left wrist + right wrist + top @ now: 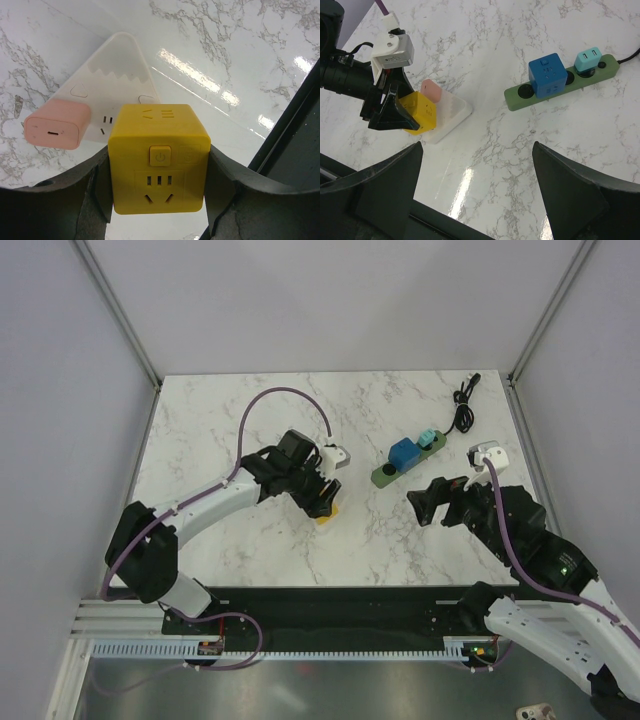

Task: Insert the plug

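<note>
Left claw [157, 200] clamps the yellow cube plug [158, 150] over the white socket base [117, 75], apparently seating it; right claw [476, 187] hangs open, empty.

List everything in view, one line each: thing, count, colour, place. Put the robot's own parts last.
table: one, white marble, under everything.
socket base: one, white, left of centre.
pink adapter: one, pink, on the socket base.
yellow cube: one, yellow, at the socket base.
power strip: one, green, right of centre.
blue cube: one, blue, on the power strip.
teal adapter: one, teal, beside the blue cube on the strip.
cable: one, black, far right corner.
left end effector: one, black, closed on the yellow cube.
right end effector: one, black, open, empty, near the power strip.
</note>
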`<action>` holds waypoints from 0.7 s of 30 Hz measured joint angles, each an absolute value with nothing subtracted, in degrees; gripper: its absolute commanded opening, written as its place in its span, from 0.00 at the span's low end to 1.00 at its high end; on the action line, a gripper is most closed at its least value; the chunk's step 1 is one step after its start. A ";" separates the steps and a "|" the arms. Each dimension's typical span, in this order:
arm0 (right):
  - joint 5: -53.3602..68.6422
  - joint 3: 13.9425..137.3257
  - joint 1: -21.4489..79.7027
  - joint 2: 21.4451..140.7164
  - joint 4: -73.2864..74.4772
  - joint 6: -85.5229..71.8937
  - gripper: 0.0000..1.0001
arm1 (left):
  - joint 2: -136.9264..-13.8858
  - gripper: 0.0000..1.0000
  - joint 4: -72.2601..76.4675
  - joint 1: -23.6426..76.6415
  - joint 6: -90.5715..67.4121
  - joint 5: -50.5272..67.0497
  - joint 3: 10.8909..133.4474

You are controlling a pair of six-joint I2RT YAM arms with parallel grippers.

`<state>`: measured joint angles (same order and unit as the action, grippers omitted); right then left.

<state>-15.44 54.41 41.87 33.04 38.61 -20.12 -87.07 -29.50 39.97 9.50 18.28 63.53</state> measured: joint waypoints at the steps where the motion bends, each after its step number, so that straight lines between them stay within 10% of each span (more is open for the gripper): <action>1: -15.44 54.41 41.87 33.10 38.61 -20.12 0.98 | -87.07 0.02 -29.50 40.03 9.50 18.24 63.53; 21: -15.09 54.11 41.87 33.58 38.59 -20.25 0.98 | -88.38 0.02 -29.43 40.71 9.45 15.09 61.52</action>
